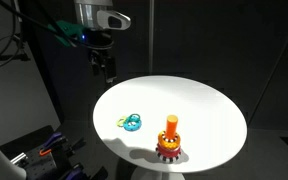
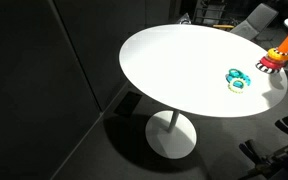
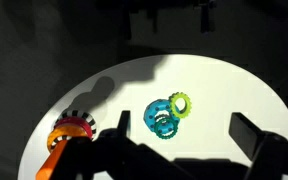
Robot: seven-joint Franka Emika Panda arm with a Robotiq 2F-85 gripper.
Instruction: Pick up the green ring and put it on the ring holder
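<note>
The green ring [image 3: 165, 134] lies flat on the round white table [image 3: 224, 85], overlapping a blue ring [image 3: 159, 110], with a small yellow ring [image 3: 181, 104] touching them. The cluster shows in both exterior views [image 1: 133, 124] [image 2: 237, 80]. The ring holder [image 1: 170, 140], an orange peg on a red scalloped base, stands upright near the table edge; it also shows in the wrist view [image 3: 69, 133] and in an exterior view [image 2: 277, 57]. My gripper [image 1: 105, 66] is open and empty, high above the table's edge; in the wrist view its fingers [image 3: 189, 132] frame the rings from above.
The table [image 1: 209, 105] stands on a single pedestal [image 2: 172, 135] in a dark room. Dark equipment with purple parts sits on the floor beside it [image 1: 44, 145]. Chairs stand behind the table [image 2: 254, 18].
</note>
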